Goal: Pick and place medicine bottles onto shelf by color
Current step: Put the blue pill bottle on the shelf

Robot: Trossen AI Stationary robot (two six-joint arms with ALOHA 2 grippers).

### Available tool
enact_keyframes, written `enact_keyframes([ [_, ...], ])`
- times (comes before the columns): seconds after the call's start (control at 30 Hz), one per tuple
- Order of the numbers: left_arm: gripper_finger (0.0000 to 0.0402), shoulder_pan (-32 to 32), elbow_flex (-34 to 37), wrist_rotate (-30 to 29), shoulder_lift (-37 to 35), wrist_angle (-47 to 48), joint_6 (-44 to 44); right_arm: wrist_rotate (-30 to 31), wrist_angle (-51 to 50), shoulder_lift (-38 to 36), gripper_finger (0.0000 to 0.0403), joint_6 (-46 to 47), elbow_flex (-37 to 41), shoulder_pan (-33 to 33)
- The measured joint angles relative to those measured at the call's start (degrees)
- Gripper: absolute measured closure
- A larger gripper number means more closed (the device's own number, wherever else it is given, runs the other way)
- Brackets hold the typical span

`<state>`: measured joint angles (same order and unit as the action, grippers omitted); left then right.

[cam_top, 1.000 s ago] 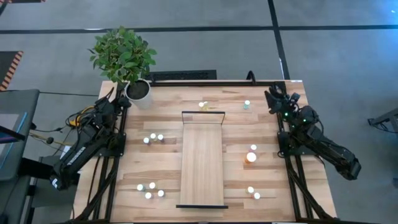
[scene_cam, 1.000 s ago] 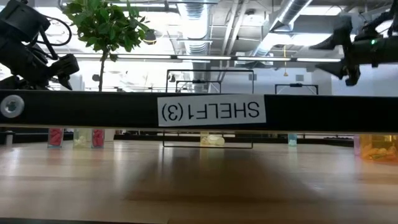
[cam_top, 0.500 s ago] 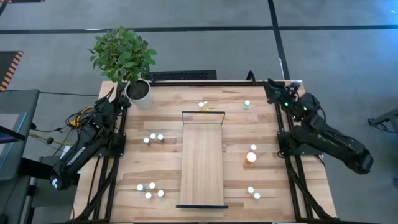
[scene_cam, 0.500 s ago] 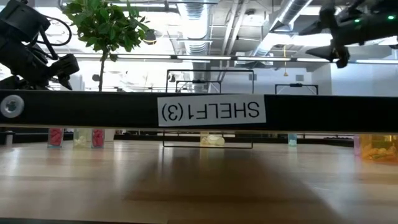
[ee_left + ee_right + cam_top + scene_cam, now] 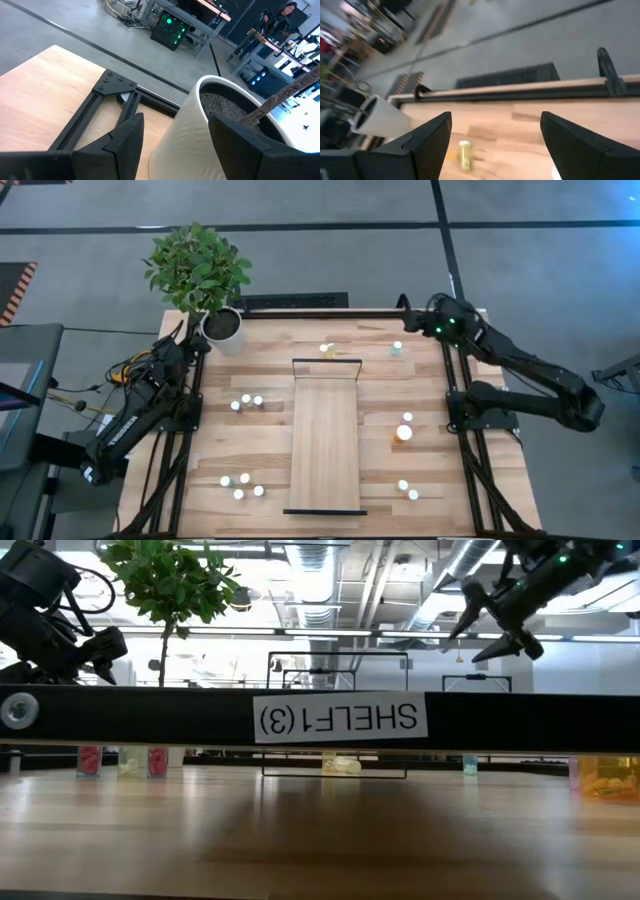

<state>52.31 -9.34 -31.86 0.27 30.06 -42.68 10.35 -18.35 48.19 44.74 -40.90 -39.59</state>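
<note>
The wooden table [image 5: 260, 350] carries a bare shelf [image 5: 324, 435], scattered medicine bottles [image 5: 246, 401] and seemingly a plant pot [image 5: 222, 328].

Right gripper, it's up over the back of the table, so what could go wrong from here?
The right gripper, open and empty, hangs high over the table's far edge near the small teal bottle. Coming down, a finger could tip it.

The yellow bottle beside the shelf frame already appears to lie on its side; a nudge might roll it.

The left gripper waits with its fingers just beside the white plant pot, so a hasty start could knock it.
</note>
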Motion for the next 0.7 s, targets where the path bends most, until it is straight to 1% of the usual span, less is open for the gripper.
enact_keyframes([
  [0.27, 0.0191, 0.01, 0.00, 0.00, 0.00, 0.00, 0.00, -0.90, -16.25, 9.28, 0.0076, 11.02, -8.46, 0.21],
  [0.43, 0.0191, -0.02, 0.00, 0.01, 0.00, 0.00, 0.00, -1.67, -22.03, 14.24, 0.0076, 15.51, -12.31, 0.21],
  [0.6, 0.0191, -0.01, 0.00, 0.00, 0.00, 0.00, 0.00, -6.18, -30.30, 19.02, 0.0076, 20.98, -14.97, 0.19],
  [0.7, 0.0191, -0.01, 0.00, 0.01, 0.00, 0.00, 0.00, -7.65, -31.32, 21.41, 0.0076, 21.10, -15.51, 0.21],
])
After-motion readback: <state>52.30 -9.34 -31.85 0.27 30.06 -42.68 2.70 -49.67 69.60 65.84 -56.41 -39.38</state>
